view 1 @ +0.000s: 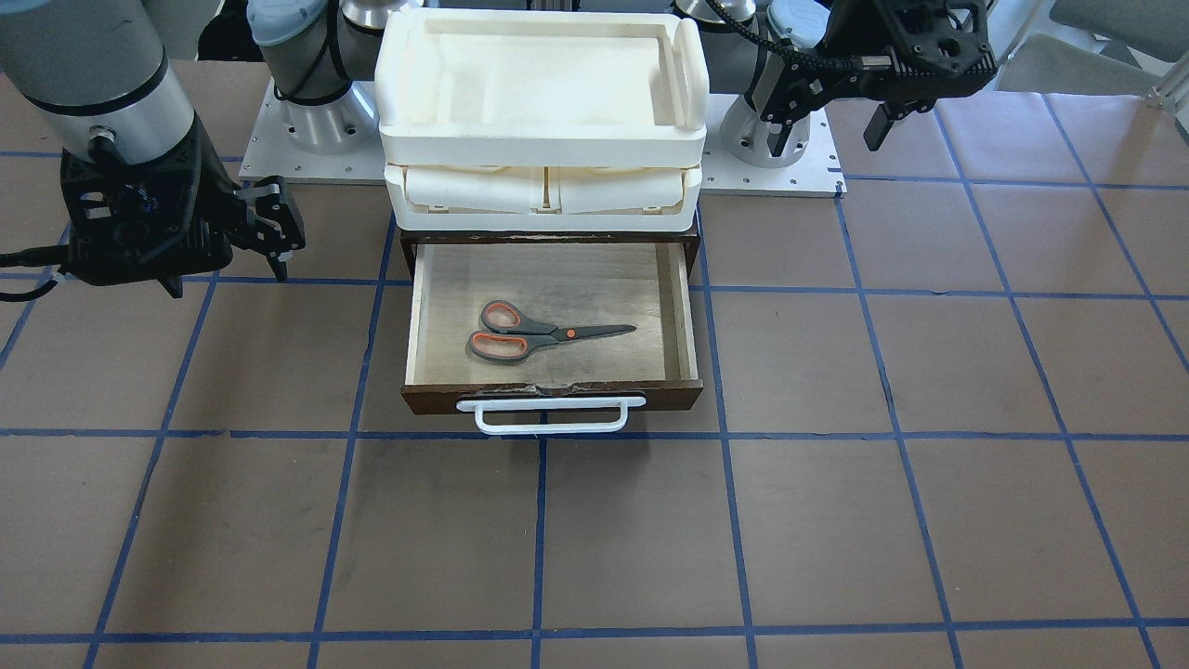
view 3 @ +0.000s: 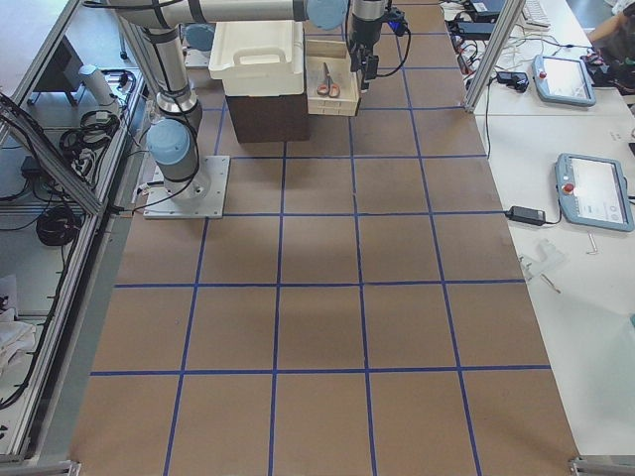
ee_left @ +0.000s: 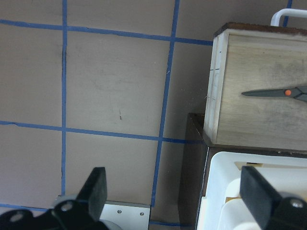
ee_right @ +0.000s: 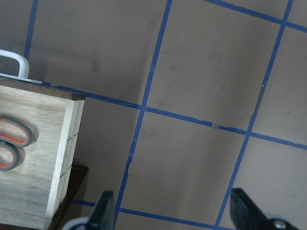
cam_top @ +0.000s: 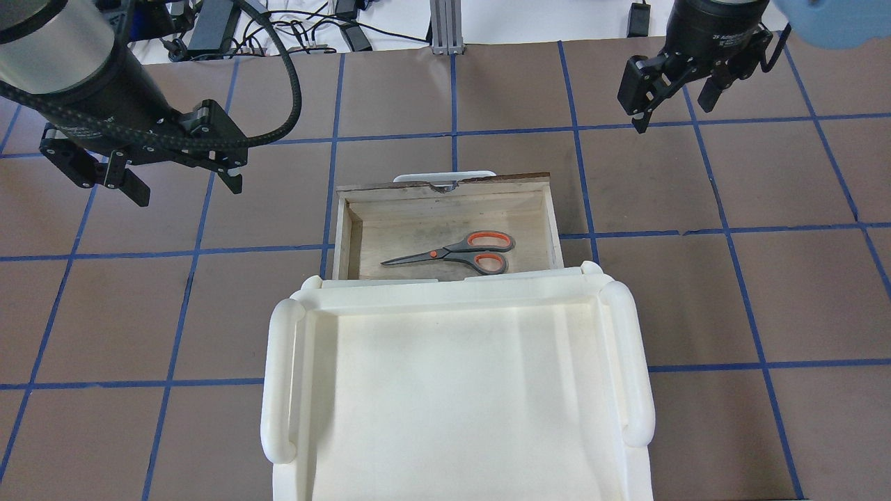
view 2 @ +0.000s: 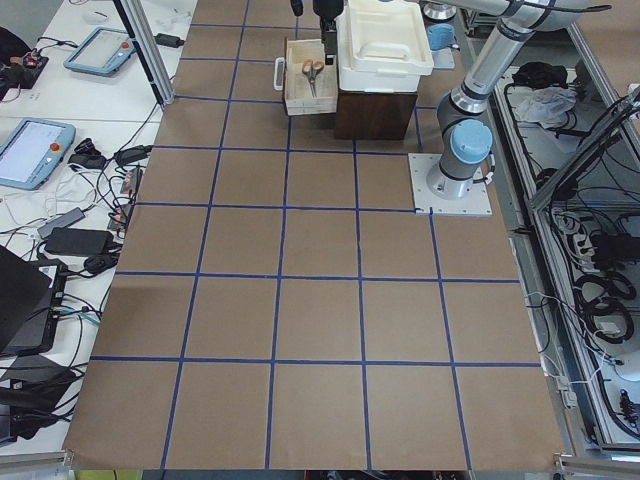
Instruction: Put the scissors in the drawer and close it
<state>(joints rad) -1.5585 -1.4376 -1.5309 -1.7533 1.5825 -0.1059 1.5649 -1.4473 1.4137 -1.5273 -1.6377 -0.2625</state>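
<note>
Sitting over a dark cabinet, one cream-white tray unit (cam_top: 459, 390) is seen covering the rear of the one drawer (view 1: 553, 395), which is pulled out over the desk (cam_top: 696, 292) with its white bar handle (view 1: 550, 416) outward. One pair of scissors (view 1: 543, 332) is laid flat on the pale plywood floor inside, blades closed, dark grey with orange-lined handles and an orange pivot dot. Two sets are counted: the left fingers (cam_top: 132, 186) and right fingers (cam_top: 637, 90) are spread wide, empty, well apart from the drawer.

Place: a robotics lab, from what I see.
Table (view 2: 320, 320): brown, taped into a blue grid.
Side bench (view 2: 95, 105): teach pendants (view 2: 35, 150), loose cables (view 2: 90, 218).
Mounting: arm (view 2: 468, 150) bolted to a metal plate (view 2: 482, 203).
</note>
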